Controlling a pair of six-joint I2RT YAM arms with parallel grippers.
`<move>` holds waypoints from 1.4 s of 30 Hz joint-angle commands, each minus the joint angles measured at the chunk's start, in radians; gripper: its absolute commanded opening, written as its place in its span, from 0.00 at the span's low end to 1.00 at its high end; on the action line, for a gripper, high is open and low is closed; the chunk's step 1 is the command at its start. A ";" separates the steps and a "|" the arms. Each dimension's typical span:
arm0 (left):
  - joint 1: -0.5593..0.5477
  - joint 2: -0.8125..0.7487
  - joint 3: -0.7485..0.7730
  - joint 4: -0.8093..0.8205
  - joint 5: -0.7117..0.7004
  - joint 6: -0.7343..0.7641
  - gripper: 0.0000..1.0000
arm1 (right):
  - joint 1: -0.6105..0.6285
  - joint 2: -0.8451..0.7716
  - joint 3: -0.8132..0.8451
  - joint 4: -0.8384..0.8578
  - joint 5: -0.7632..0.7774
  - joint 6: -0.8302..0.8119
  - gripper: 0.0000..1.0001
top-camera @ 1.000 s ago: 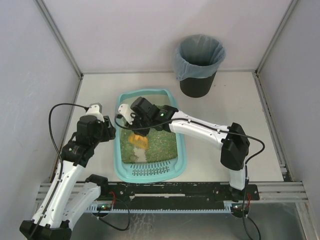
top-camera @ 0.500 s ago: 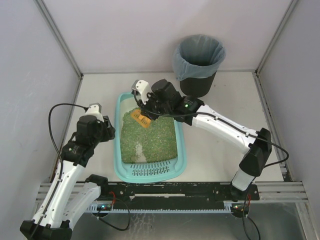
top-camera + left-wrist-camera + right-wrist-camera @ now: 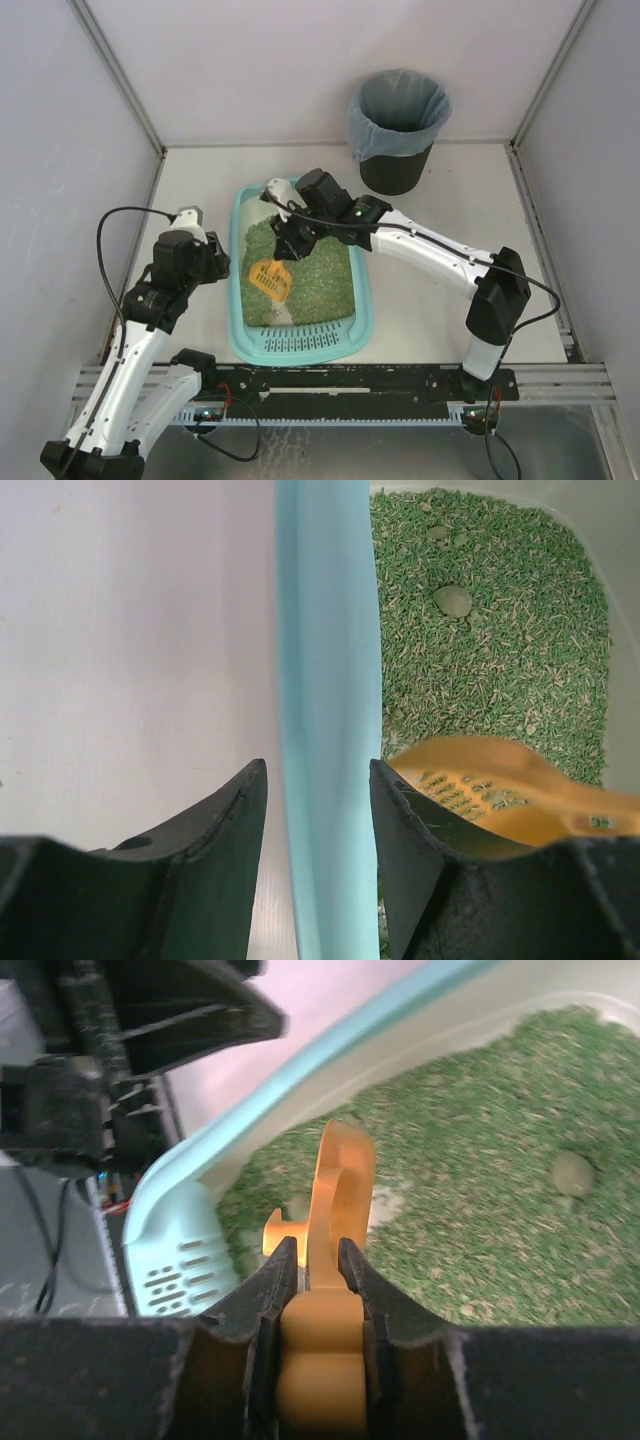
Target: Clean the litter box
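At the near end we've got the slotted grate of the litter box [image 3: 300, 343]. The box sits flat on the table [image 3: 450, 210] with its long side running away from the arms. Just past the grate there's a pale bare streak in the green litter [image 3: 480, 660].

On the box's left side, the left gripper [image 3: 318, 780] hovers just outside the wide teal rim. Its jaws are spread, both fingers outside the box. Nothing sits between them, so we wouldn't call it a pinch.

Inside the box, toward its left wall and a bit past the grate, the orange scoop [image 3: 268, 278] has its slotted head low over the litter. Whether it's actually touching, we can't tell. Its handle runs up toward the far end of the box, where the right gripper [image 3: 318, 1257] has its jaws clamped tight on it.

A greyish lump [image 3: 453, 600] lies on the litter further toward the far end. Well beyond the box's far right corner stands the black bin [image 3: 395, 172] with its grey-blue bag [image 3: 400, 105].
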 commanded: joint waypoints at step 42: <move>0.007 0.053 -0.007 0.026 0.052 0.003 0.48 | 0.030 0.234 0.033 0.043 -0.279 0.118 0.00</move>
